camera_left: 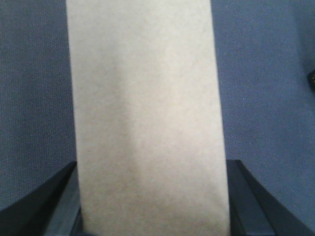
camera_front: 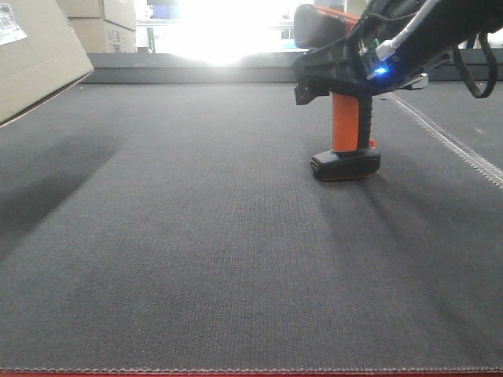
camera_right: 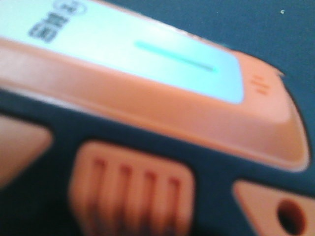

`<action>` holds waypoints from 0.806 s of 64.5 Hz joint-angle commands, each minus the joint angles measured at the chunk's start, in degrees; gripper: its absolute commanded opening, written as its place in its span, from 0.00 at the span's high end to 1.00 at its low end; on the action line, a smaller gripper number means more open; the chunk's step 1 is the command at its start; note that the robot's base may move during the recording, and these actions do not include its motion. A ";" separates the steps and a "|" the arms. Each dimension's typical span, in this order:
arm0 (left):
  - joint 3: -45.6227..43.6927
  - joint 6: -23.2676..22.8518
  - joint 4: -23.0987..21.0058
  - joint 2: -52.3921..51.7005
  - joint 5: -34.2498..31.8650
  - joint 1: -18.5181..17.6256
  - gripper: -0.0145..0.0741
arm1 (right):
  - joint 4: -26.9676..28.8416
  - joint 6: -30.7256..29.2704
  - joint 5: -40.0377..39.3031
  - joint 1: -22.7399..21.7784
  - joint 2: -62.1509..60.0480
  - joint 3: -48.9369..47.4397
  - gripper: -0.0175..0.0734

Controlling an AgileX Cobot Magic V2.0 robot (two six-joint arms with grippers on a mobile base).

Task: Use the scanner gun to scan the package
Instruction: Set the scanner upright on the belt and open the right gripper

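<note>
Scanner gun upright on mat — package between left jaws

Warehouse-like packing area, stacked cardboard cartons at the back, grey woven work surface

left end effector clamped, right end effector low

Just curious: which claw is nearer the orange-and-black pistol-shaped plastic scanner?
Right. The right claw is at the scanner's head; the left claw straddles the plain beige cardboard box elsewhere.
</note>
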 commanded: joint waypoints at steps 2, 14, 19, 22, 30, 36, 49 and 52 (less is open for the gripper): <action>-0.05 -0.17 -1.19 -0.74 -0.69 -0.23 0.96 | -0.59 -0.21 0.13 -0.43 -0.54 -0.21 0.31; -0.05 -0.17 -1.19 -0.74 -0.69 -0.23 0.96 | -0.59 -0.21 0.65 -0.43 -0.54 0.70 0.31; -0.05 -0.17 -1.19 -0.74 -0.69 -0.23 0.96 | -0.59 -0.21 0.65 -0.43 -0.54 1.40 0.31; -0.05 -0.17 -1.19 -0.74 -0.69 -0.23 0.96 | -0.59 -0.21 0.65 -0.43 -0.54 1.77 0.31; -0.05 -0.17 -1.19 -0.74 -0.69 -0.23 0.96 | -0.59 -0.21 0.65 -0.43 -0.54 2.71 0.31; -0.05 -0.17 -1.19 -0.74 -0.69 -0.23 0.96 | -0.59 -0.21 0.45 -0.43 -0.54 3.21 0.31; -0.05 -0.17 -1.19 -0.74 -0.69 -0.23 0.96 | -0.59 -0.33 2.80 -2.37 -0.79 3.21 0.31; -0.05 -0.17 -1.19 -0.74 -0.69 -0.23 0.96 | -0.59 -0.33 3.82 -3.08 -0.78 3.21 0.31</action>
